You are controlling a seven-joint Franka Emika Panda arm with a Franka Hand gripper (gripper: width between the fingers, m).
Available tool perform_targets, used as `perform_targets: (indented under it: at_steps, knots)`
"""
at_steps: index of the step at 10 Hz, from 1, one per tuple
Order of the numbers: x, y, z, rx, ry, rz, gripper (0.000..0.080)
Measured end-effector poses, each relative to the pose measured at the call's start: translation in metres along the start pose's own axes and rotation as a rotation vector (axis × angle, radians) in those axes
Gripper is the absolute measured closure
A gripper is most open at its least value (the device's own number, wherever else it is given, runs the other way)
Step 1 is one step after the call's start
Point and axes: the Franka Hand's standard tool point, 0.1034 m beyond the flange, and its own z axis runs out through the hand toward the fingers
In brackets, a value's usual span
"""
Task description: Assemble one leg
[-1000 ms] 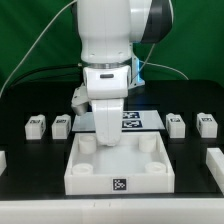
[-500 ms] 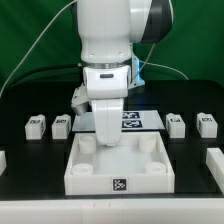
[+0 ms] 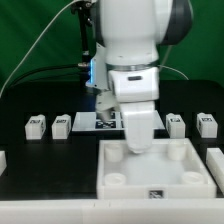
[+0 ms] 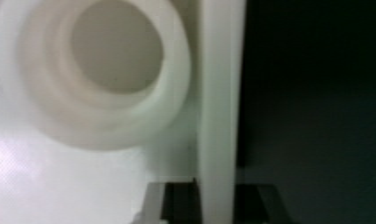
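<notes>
Small white tagged legs stand in a row: two at the exterior view's left (image 3: 36,125) (image 3: 61,125) and two at its right (image 3: 176,123) (image 3: 206,123). My gripper (image 3: 138,147) touches none of them. It is down at the far wall of the large white tray-like piece with round sockets (image 3: 160,183). In the wrist view the tray's wall (image 4: 220,100) runs between my two dark fingers (image 4: 178,205), beside a round socket (image 4: 96,60). The jaws are shut on that wall.
The marker board (image 3: 98,122) lies behind the tray, partly hidden by the arm. White parts show at the left edge (image 3: 3,158) and right edge (image 3: 216,158) of the exterior view. A cable hangs behind the arm.
The arm and the tray-like piece have together shifted toward the exterior view's right. The legs and the marker board have not moved.
</notes>
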Motion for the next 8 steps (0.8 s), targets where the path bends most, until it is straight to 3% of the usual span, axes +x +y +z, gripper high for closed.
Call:
perform_targets:
  at_steps: [2,7,8]
  knots:
    - [0.0133,0.0154,0.0005,-0.016,0.012,0.031,0.0739]
    - [0.0122,0.0179,0.0006,-0.015,0.012,0.042,0.0739]
    - [0.0118,0.0179,0.0007,-0.015,0.011,0.043,0.0561]
